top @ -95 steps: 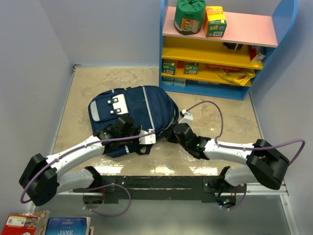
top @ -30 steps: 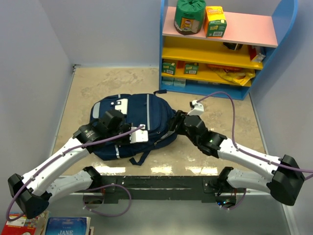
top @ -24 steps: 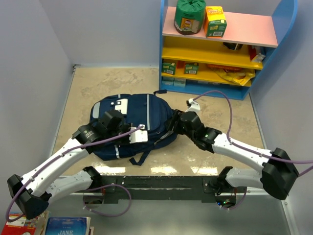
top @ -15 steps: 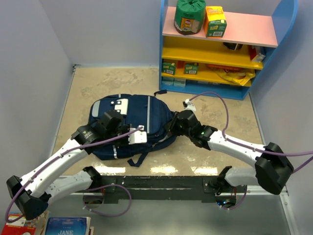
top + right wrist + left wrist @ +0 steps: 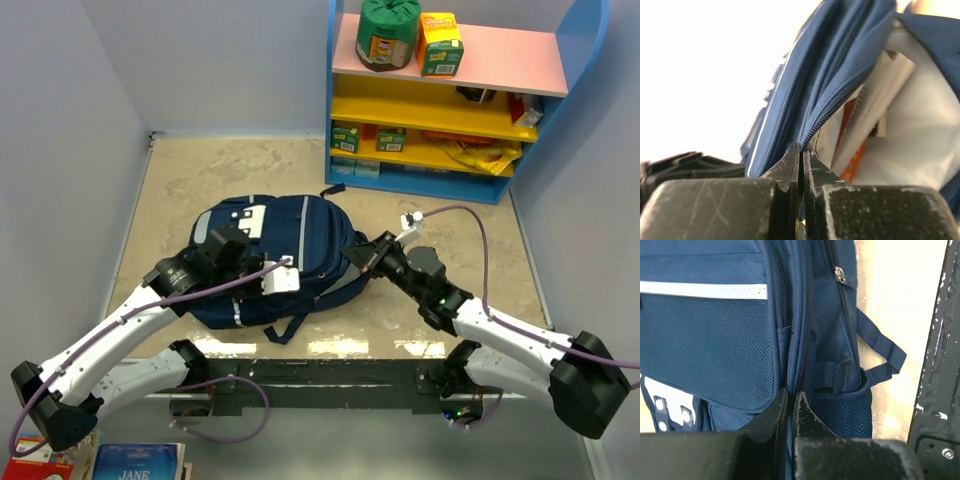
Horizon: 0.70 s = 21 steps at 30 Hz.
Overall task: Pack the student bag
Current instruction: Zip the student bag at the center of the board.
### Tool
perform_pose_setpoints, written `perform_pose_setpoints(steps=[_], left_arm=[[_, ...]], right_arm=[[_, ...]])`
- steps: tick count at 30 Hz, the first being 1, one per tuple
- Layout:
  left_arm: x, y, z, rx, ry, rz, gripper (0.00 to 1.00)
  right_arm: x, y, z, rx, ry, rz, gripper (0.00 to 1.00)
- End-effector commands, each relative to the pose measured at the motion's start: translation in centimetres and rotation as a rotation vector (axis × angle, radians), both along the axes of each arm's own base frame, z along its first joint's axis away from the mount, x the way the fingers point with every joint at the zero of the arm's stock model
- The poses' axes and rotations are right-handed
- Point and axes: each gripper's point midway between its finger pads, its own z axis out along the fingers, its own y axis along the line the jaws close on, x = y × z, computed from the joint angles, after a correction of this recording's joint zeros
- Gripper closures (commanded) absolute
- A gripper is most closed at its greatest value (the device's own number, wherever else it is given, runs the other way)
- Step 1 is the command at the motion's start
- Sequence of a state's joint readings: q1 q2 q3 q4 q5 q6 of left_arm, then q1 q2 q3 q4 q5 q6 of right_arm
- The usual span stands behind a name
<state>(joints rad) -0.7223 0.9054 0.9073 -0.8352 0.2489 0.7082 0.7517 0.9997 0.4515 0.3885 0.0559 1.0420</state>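
The student bag (image 5: pixel 290 245) lies flat on the mottled beige table (image 5: pixel 200 170), left of centre and towards the near edge. It is navy woven cloth with a fine mesh side pocket, a pale reflective strip, webbing straps and toothed zips. The left gripper (image 5: pixel 790 396) has its jaws pressed almost together, pinching a fold of the cloth beside a zip seam. The right gripper (image 5: pixel 801 149) is likewise nipped tight on the zip edge of the bag's mouth at its right side. That mouth gapes, showing smooth pale lining and flat white and orange things inside.
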Motion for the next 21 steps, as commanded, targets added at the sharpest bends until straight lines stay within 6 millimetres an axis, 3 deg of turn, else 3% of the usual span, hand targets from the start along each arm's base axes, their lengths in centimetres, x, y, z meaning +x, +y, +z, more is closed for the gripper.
perform_pose_setpoints(steps=[1,2,3,5,9,12,14,19,20,21], left_arm=[[2.3,-1.1,3.9,-0.126,-0.121,0.072,1.00],[2.3,-1.0,3.9,-0.138,-0.113,0.092,1.00],[2.6,-0.7,4.2,-0.148,-0.121,0.114,1.00],[2.9,-0.4,4.7,-0.173,-0.131,0.149,1.00],[3.7,0.3,6.6,-0.250,-0.164,0.222,1.00],[3.8,0.7,7.0,-0.283,-0.165,0.258,1.00],[3.8,0.9,6.2,-0.274,-0.147,0.269,1.00],[3.9,1.4,5.7,-0.276,-0.138,0.301,1.00],[4.0,1.5,6.1,-0.282,-0.150,0.309,1.00],[4.0,1.7,5.9,-0.278,-0.148,0.312,1.00]], right_arm=[[-2.2,0.0,7.1,0.351,-0.251,0.079,1.00],[-2.5,-0.3,8.1,0.419,-0.267,0.076,1.00],[-2.1,-0.8,6.5,0.419,-0.237,0.040,1.00],[-2.0,-2.1,6.4,0.501,-0.219,-0.021,1.00],[-1.5,-3.8,3.3,0.486,-0.160,-0.112,1.00],[-1.8,-4.7,3.2,0.492,-0.194,-0.134,1.00],[-1.8,-4.9,3.7,0.487,-0.229,-0.133,1.00],[-0.9,-4.9,2.8,0.361,-0.256,-0.146,1.00],[-0.5,-4.7,0.6,0.264,-0.191,-0.155,1.00],[0.0,-4.6,1.5,0.236,-0.205,-0.166,1.00]])
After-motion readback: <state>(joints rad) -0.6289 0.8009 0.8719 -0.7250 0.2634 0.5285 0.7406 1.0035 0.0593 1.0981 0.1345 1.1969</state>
